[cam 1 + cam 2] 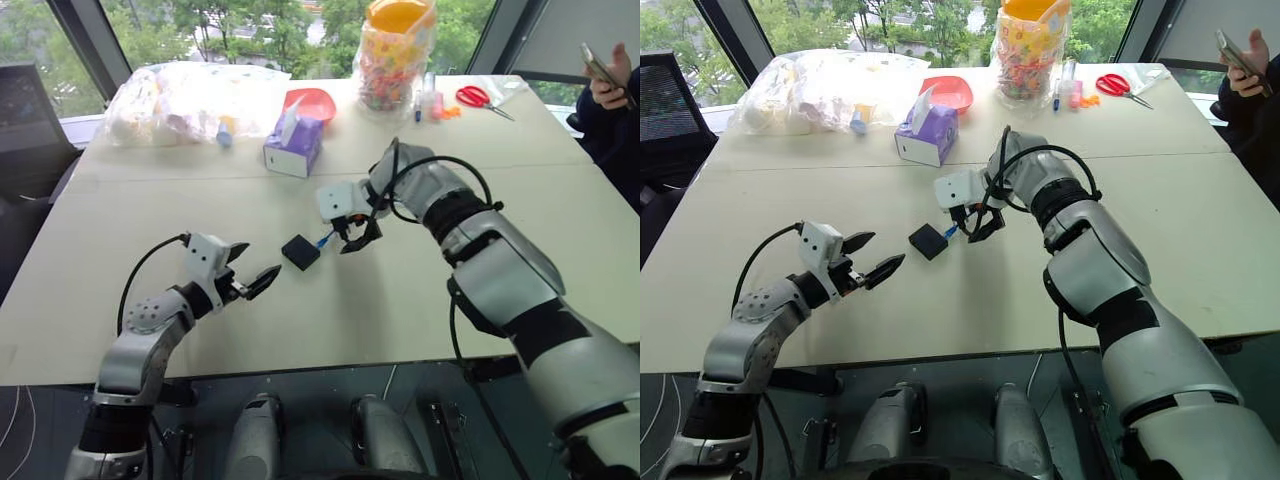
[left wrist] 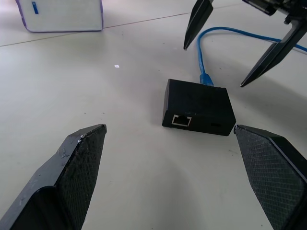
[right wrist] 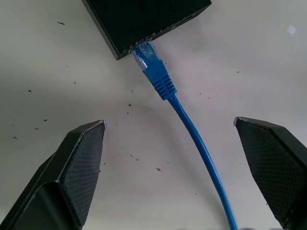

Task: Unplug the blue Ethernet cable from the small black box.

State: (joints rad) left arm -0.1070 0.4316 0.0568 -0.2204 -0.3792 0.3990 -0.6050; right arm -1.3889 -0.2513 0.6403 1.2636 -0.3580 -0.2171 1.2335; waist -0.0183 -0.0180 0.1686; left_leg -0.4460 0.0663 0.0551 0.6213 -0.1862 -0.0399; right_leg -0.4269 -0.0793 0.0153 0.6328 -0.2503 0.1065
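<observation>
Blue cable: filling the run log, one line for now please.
cable: plugged into box | right gripper: open over plug | left gripper: open, apart

Bright-blue Ethernet cable (image 3: 192, 129), matte-black box (image 2: 197, 106), purple tissue box (image 1: 293, 148)

Thin bright-blue Ethernet cable (image 3: 192, 129): far end runs off the right wrist view's edge; in the head views mostly hidden under the right gripper (image 1: 357, 235). Small flat matte-black plastic box (image 3: 144, 19): cut by the frame edge. Port interior too dark to read.
</observation>
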